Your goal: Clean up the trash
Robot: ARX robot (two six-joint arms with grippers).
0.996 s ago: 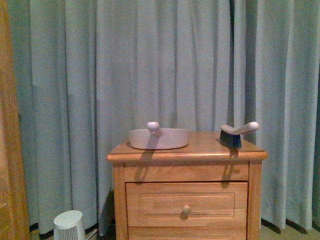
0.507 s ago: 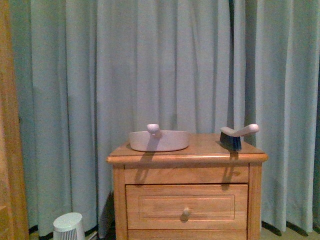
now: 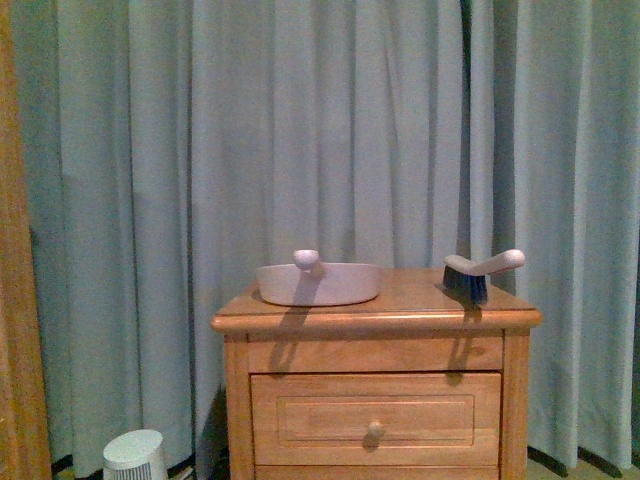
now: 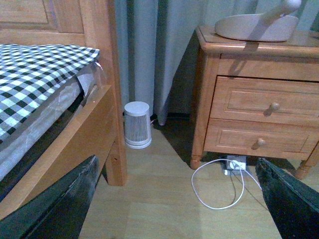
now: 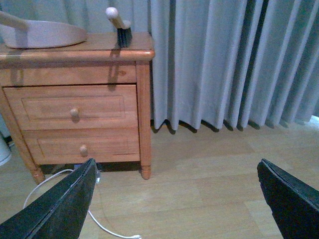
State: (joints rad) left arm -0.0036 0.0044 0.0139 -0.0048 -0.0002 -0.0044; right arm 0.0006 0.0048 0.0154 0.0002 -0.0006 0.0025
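Trash unseen, dustpan (image 3: 318, 284) left and brush (image 3: 470, 275) right on nightstand (image 3: 380, 400), left gripper (image 4: 175, 160) and right gripper (image 5: 176, 162) both spread open

The left gripper (image 4: 176, 160) is spread wide and empty, its dark fingers (image 4: 65, 204) well apart. The right gripper (image 5: 176, 162) is spread likewise (both angled down).

nightstand (image 3: 410, 292): varnished wood, satin sheen | dustpan (image 3: 318, 284): pale matt plastic | brush (image 3: 470, 277): smooth pale handle, dark bristles | curtain (image 3: 300, 130): matt cloth | floor (image 5: 209, 189): smooth wood-look boards | bedspread (image 4: 35, 74): checked woven cloth | bed frame (image 4: 94, 30): varnished wood | my left fingers (image 4: 60, 204): black, faint sheen, material I can't tell
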